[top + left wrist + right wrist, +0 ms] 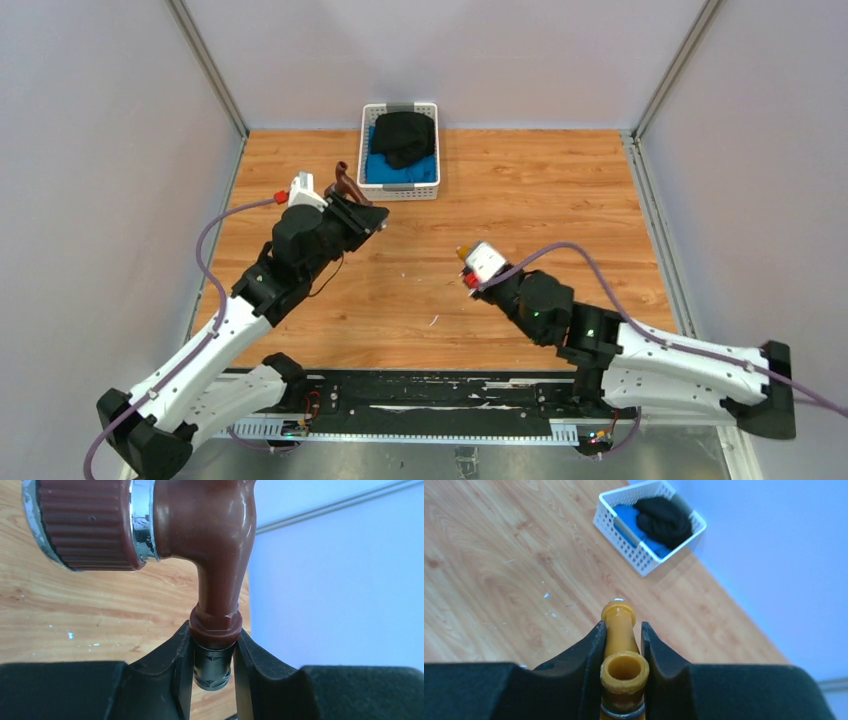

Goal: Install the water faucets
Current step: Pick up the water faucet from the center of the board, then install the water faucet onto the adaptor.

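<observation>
Up in our left pincer (pixel 214 632) the brown faucet (pixel 220 555) is clamped by its stem, our right pincer (pixel 622 627) grips the brass faucet (pixel 616 614): 2 in hand, 0 installed, we reckon.

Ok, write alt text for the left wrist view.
The left gripper is shut on the dark lower end of a reddish-brown faucet, which rises between its black fingers. Its ribbed knob fills the upper left; wooden table behind, pale wall at right.
</observation>
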Controlling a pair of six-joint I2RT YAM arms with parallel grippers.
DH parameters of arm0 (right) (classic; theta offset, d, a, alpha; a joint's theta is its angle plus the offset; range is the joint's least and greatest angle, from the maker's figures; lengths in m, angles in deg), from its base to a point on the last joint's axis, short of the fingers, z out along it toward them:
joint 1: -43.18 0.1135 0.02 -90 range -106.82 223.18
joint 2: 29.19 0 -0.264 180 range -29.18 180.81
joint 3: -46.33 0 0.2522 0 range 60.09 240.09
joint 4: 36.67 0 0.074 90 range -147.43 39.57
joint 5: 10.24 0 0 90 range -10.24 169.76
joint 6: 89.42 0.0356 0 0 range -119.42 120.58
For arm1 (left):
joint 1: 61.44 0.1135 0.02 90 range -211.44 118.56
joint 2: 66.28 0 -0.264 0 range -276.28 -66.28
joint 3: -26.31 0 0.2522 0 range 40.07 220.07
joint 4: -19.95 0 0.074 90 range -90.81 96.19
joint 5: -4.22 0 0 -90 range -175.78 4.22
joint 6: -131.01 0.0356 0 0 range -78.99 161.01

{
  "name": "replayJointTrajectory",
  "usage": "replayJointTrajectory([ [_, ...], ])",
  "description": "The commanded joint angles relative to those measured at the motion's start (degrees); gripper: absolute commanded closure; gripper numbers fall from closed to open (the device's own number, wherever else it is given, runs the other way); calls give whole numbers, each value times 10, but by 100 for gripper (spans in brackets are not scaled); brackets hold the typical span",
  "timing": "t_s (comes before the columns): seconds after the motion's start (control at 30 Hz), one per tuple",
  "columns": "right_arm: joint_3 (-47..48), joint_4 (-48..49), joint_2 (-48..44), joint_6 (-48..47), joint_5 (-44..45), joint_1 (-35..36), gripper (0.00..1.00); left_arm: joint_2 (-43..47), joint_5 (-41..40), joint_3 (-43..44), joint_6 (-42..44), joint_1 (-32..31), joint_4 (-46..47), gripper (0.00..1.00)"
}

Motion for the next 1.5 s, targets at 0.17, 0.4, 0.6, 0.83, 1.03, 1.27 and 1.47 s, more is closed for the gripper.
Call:
replayJointTrajectory([
  [0.17,-64,630,214,-588,194,157,100,115,-31,-121,-27,15,107,100],
  [0.4,-30,899,446,-869,140,181,100,147,42,-189,-99,58,186,100],
  [0.6,-24,899,475,-881,97,210,100,96,215,-117,-83,147,71,100],
  [0.83,-24,899,500,-914,72,228,100,47,353,-93,-91,196,79,100],
  [1.03,-1,898,535,-924,53,227,100,38,390,-58,-74,196,44,100],
  [1.27,23,898,560,-928,40,213,100,55,408,-53,-62,196,24,100],
  [1.47,18,898,553,-931,35,201,100,55,420,-27,-21,196,-8,100],
])
